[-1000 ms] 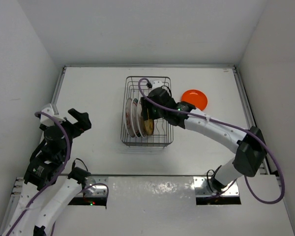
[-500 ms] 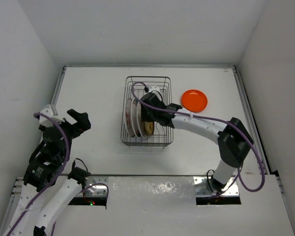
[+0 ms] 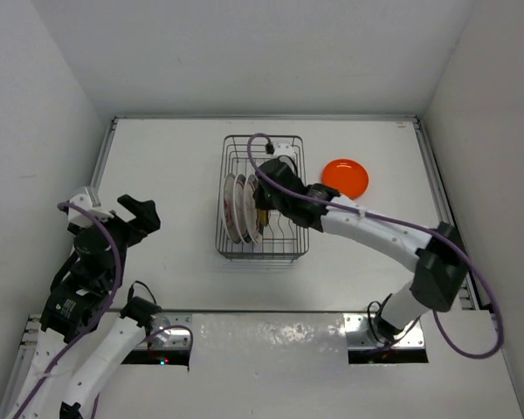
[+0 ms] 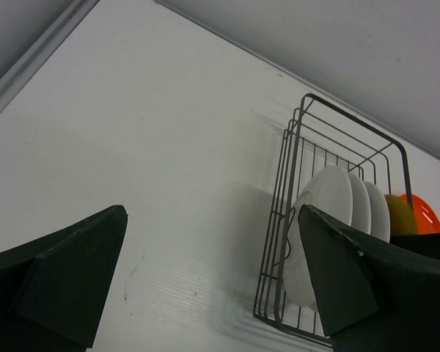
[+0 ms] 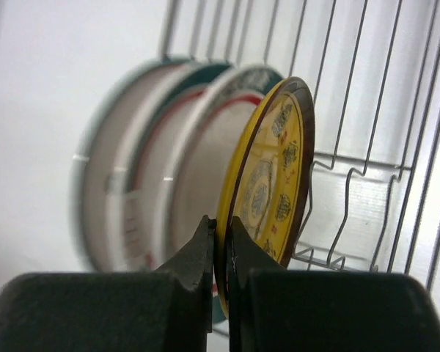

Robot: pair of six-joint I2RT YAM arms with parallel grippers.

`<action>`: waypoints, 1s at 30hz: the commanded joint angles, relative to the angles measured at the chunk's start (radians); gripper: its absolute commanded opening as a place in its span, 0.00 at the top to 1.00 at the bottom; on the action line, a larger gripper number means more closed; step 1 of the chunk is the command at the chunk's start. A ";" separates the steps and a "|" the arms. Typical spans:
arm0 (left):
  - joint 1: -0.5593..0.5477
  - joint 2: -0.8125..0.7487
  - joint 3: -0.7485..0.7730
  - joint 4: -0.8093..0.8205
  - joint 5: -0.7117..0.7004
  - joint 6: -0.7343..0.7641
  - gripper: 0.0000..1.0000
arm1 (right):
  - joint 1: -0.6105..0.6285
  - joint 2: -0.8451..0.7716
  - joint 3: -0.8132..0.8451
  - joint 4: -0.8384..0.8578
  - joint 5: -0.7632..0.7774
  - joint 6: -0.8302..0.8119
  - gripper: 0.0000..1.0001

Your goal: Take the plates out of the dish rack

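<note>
— Where is the right tool (image 5: 220, 238)?
— Inside the rectangular grey wire dish rack (image 3: 262, 255). Its two black fingers pinch the rim of the round amber-brown plate with a yellow patterned face (image 5: 271, 176), which stands on edge.
— And the other plates?
— Three round white plates with green and red rims (image 5: 154, 169) stand just beside it, blurred. A small plain orange plate (image 3: 345, 177) lies flat on the white desk (image 3: 166, 175) near the rack.
— And the left tool (image 4: 213, 279)?
— Spread wide, gripping nothing, well apart from the rack.
</note>
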 commanded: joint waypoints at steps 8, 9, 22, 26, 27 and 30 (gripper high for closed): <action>-0.002 -0.009 -0.004 0.033 -0.010 -0.003 0.00 | -0.216 -0.270 0.123 -0.097 0.120 -0.227 1.00; -0.002 -0.006 -0.004 0.036 -0.008 0.000 0.00 | -0.256 -0.238 0.144 -0.178 0.118 -0.322 1.00; -0.002 0.008 -0.001 0.030 -0.016 -0.003 0.00 | -0.519 0.272 0.359 -0.240 0.080 -0.603 1.00; -0.002 0.006 -0.001 0.027 -0.019 -0.005 0.00 | -0.537 0.345 0.375 -0.237 0.097 -0.612 0.95; -0.002 0.006 -0.001 0.028 -0.017 -0.005 0.00 | -0.539 0.367 0.388 -0.246 0.095 -0.609 0.89; -0.002 0.003 -0.001 0.028 -0.017 -0.003 0.00 | -0.539 0.359 0.395 -0.269 0.069 -0.584 0.27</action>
